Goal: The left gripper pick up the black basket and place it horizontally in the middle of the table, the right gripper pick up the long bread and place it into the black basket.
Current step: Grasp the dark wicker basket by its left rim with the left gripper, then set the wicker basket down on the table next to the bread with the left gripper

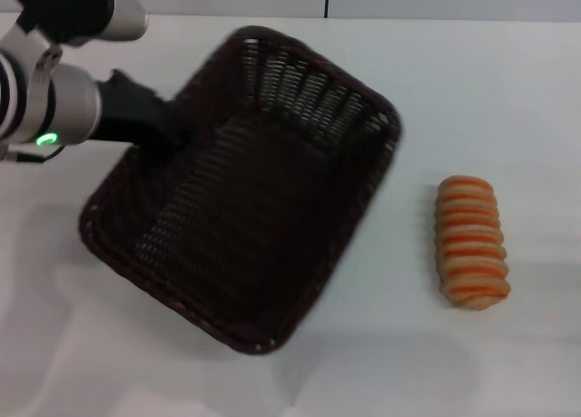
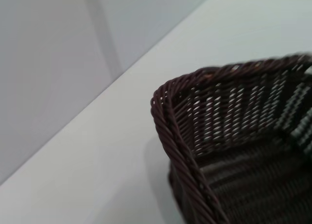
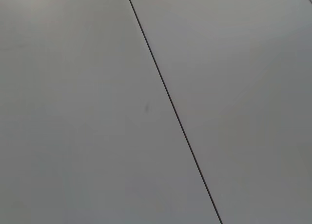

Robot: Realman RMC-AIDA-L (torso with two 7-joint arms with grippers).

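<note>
Basket being repositioned, sitting diagonal on counter (image 1: 508,90).
Left gripper (image 1: 168,126) jaws clamping black basket (image 1: 245,199) rim to swing it horizontal; long bread (image 1: 470,243) waiting alongside; right gripper out of view.

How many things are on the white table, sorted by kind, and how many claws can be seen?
Baskets: 1, the black basket, lying at a slant, with the left claw at its rim.
Breads: 1, the long bread, on the table, apart from the basket.
Claws in view: 1, the left.
Total: 3
</note>
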